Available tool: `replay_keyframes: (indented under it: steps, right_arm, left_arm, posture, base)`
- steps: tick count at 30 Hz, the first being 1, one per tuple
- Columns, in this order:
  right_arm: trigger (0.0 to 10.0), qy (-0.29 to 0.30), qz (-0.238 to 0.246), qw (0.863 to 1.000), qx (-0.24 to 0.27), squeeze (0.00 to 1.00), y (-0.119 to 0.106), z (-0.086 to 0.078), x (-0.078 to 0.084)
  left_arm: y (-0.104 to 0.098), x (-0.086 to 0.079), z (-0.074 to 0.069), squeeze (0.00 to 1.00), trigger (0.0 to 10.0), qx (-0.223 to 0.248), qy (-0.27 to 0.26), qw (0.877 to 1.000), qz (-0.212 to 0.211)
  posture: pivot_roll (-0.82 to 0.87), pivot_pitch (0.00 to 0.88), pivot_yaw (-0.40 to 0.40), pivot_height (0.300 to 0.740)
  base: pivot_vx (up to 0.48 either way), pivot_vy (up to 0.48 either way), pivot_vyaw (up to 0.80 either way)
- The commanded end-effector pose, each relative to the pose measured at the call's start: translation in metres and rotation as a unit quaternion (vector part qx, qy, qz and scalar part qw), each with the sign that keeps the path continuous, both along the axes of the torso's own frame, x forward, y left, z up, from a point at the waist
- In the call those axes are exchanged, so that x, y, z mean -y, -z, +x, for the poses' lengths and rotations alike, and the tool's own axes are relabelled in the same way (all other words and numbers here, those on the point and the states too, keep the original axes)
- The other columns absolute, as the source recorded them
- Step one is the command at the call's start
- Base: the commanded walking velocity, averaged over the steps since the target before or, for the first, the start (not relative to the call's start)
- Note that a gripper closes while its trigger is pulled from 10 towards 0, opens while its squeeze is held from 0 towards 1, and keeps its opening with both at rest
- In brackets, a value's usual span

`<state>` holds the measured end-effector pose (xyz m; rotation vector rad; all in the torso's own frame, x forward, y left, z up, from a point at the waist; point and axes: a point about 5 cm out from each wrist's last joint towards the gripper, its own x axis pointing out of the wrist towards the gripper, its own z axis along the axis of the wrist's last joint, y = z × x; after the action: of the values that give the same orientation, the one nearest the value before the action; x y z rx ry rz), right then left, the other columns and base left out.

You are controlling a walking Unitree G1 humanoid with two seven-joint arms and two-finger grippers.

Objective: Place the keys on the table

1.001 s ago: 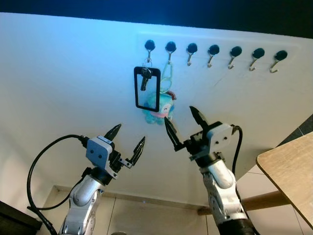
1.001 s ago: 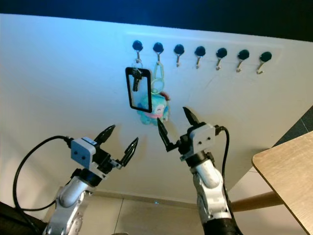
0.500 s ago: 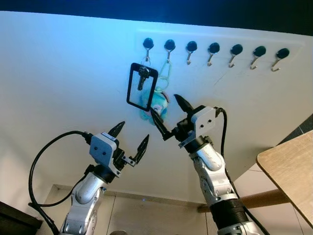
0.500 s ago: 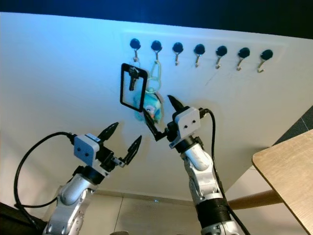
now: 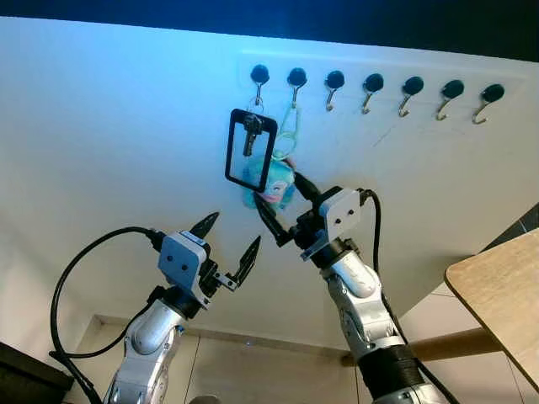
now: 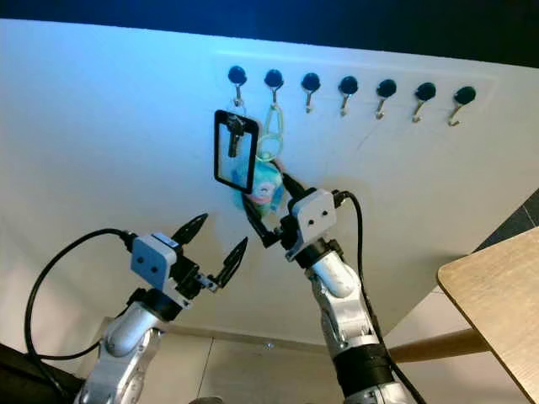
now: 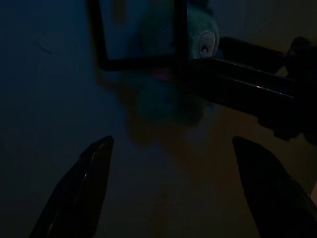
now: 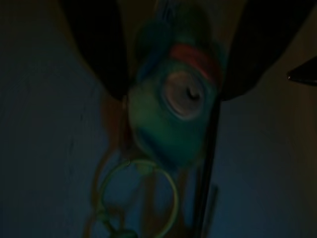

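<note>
Keys [image 5: 249, 135] hang on the first hook [image 5: 259, 76] of a row of seven black-knobbed hooks on the white wall [image 5: 109, 135], at about 12 o'clock in the head views. A black rectangular frame [image 5: 250, 151] dangles from the same hook, tilted, with the keys showing inside its upper part. Just beside it, from the second hook [image 5: 296, 78], a pale green clip [image 5: 289, 126] carries a turquoise plush toy [image 5: 274, 187].

The right gripper [image 5: 282, 198] is raised to the toy, its two black fingers spread, one on each side of the plush; the right wrist view, dark and blurred, shows the toy [image 8: 176, 116] between the two fingers with a green ring [image 8: 141, 196] beyond it. Whether the fingers touch the plush cannot be told.

The left gripper [image 5: 229, 242] hovers below the frame at about 7 o'clock from the keys, fingers spread and holding nothing; its wrist view shows the frame's lower edge [image 7: 138, 62] and the toy ahead.

A wooden table [image 5: 505, 295] juts in at 4 o'clock, well apart from the keys
</note>
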<state>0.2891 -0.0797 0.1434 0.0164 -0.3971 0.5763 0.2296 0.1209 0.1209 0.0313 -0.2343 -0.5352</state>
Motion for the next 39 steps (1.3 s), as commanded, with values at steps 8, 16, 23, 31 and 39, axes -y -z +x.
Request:
replay_keyframes:
  steps: [8,16,23,31,39]
  right_arm:
    - [0.0,0.012,0.014,1.0,-0.009,0.0,0.003,-0.005,0.006]
    - [0.0,0.026,0.021,0.999,0.002,0.0,-0.001,-0.007,0.013]
    - [0.0,0.052,0.037,0.996,0.057,0.0,-0.027,-0.009,0.022]
    - [0.0,0.055,0.058,0.99,0.114,0.0,-0.059,-0.011,0.022]
    - [0.0,0.045,0.071,0.985,0.148,0.0,-0.081,-0.013,0.016]
  left_arm:
    - [-0.003,0.003,0.0,0.0,10.0,0.003,0.008,1.0,0.008]
    - [-0.005,0.005,0.001,0.0,10.0,0.006,0.01,1.0,0.008]
    - [-0.005,0.005,0.001,0.0,10.0,0.007,0.014,1.0,0.012]
    - [-0.006,0.007,0.001,0.0,10.0,0.008,0.018,1.0,0.014]
    - [-0.006,0.008,0.001,0.0,10.0,0.009,0.02,1.0,0.017]
  posture:
    - [0.09,0.035,-0.039,0.74]
    - [0.09,0.035,-0.034,0.74]
    - [0.09,0.037,-0.029,0.74]
    - [0.09,0.038,-0.028,0.74]
    - [0.09,0.036,-0.032,0.74]
  base:
    - [0.0,0.0,0.0]
    - [0.0,0.0,0.0]
    - [0.0,0.0,0.0]
    - [0.0,0.0,0.0]
    - [0.0,0.0,0.0]
